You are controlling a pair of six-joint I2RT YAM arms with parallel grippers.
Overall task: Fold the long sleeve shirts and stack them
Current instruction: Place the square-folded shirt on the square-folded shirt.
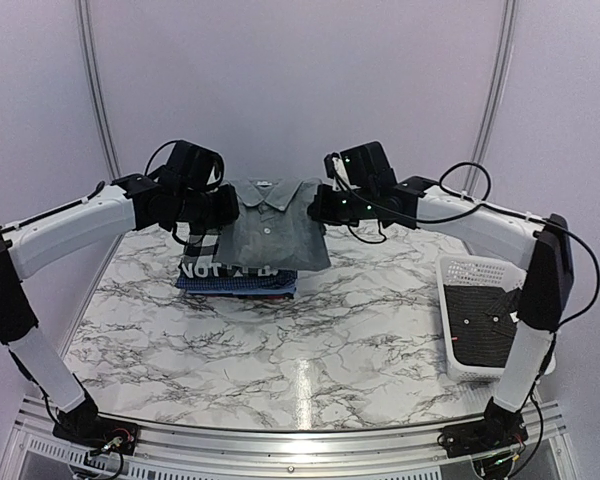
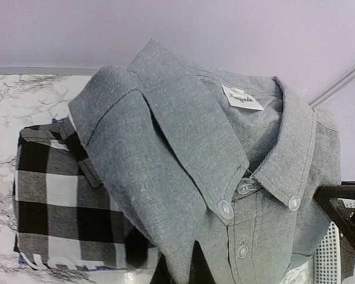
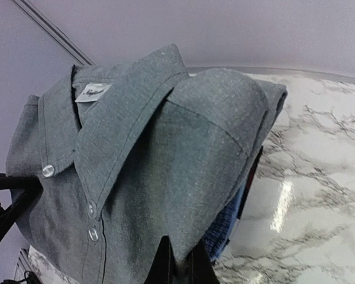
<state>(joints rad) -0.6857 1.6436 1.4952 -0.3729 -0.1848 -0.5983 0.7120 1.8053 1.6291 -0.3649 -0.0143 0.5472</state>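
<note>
One grey shirt [image 1: 272, 232] aloft, left wrist shows checked shirt [image 2: 53, 201] beneath

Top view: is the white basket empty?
No, a dark shirt lies inside the basket.

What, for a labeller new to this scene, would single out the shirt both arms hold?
On the marble table, look to the far middle, where a pile of folded shirts lies. Hanging over it, pinched at the shoulders by the left gripper and right gripper, is the grey shirt. It alone is plain grey with a buttoned collar; the checked shirt beneath is black and white.
</note>
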